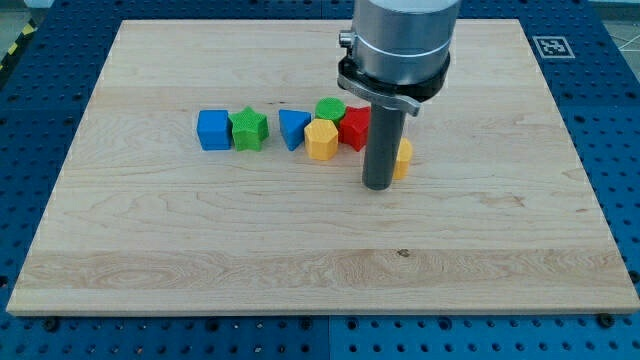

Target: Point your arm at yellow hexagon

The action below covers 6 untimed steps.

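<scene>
Camera view shows my tip (378, 186) resting on the wooden desk (300, 260); I carry no claw, only this straight dark rod, so nothing here opens or closes. Just to the view's left of the rod sits the yellow hexagon (321, 140), a squat, pale-yellow six-sided block, near but apart from my tip. Touching the rod's right side, mostly hidden behind it, is a second yellow block (403, 158) whose shape I cannot make out. Above my tip, toward the view's top, lie a red block (354, 127) and a green block (330, 108). Farther left stand a blue triangular block (292, 129), a green star (248, 129) and a blue cube (213, 130).
</scene>
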Motion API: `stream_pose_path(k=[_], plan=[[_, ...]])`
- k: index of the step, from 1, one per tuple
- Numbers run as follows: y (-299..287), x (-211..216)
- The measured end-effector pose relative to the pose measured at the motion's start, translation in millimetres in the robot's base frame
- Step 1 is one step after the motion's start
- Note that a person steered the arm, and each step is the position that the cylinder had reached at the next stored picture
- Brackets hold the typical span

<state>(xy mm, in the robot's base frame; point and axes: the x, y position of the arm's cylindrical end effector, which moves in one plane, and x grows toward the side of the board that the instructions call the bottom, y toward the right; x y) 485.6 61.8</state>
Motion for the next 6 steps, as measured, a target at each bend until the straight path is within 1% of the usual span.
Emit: stream_pose_path(k=[1,2,3,4,5,6], plan=[[2,0],[-17,7],[-55,8],[-87,-9],[-107,-23],[-103,-24]])
